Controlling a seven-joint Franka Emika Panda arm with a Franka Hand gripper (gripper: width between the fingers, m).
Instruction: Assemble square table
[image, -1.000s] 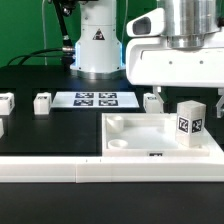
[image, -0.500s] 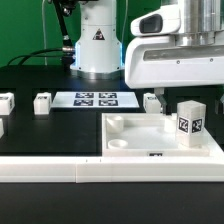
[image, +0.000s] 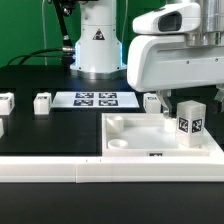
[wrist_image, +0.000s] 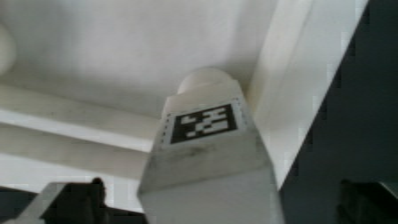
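Observation:
The square table's white top (image: 130, 150) lies flat near the exterior view's right, rim up, with a round corner socket (image: 117, 124). A white leg (image: 190, 122) with a black-white tag stands upright on it at the far right. My gripper (image: 190, 100) hangs straight above that leg, open. In the wrist view the tagged leg (wrist_image: 210, 140) rises between my dark fingers (wrist_image: 71, 202), with a gap on each side, and my gripper (wrist_image: 214, 208) holds nothing. The slab (wrist_image: 107, 60) fills the background there.
Loose white legs sit on the black table: one (image: 152, 101) behind the slab, three (image: 42, 101) (image: 5, 101) at the exterior view's left. The marker board (image: 96, 99) lies in the middle back. A long white rail (image: 110, 170) runs along the front. The robot base (image: 98, 45) stands behind.
My gripper has turned above the upright leg, still open. The leg stays standing on the slab.

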